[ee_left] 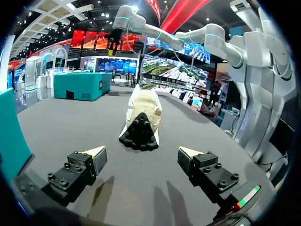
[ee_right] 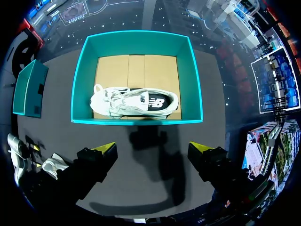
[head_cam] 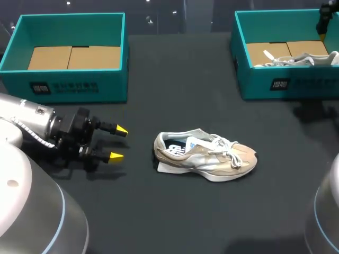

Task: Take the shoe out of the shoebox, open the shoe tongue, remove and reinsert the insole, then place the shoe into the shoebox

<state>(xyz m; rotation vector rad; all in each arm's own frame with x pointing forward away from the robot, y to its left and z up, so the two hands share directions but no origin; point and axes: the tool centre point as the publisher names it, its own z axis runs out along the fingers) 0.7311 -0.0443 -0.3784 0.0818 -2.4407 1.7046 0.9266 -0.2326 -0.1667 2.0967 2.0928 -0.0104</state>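
A beige and white shoe (head_cam: 205,156) lies on the dark table's middle, heel toward my left gripper (head_cam: 117,143), toe to the right. A flat white piece (head_cam: 165,168) shows under its heel. The left gripper stands open a short way off; in its wrist view the shoe's heel (ee_left: 141,117) is ahead of the open left gripper (ee_left: 143,157). My right gripper (ee_right: 153,153) hangs open high over the right teal shoebox (ee_right: 195,75), which holds a second white shoe (ee_right: 134,101). That shoebox (head_cam: 254,84) and shoe (head_cam: 296,59) sit at the back right.
A second teal shoebox (head_cam: 74,87) with a bare cardboard floor stands at the back left, just behind my left arm. Part of my right arm (head_cam: 324,18) shows over the right box's far corner. Dark table surface (head_cam: 175,211) stretches in front of the shoe.
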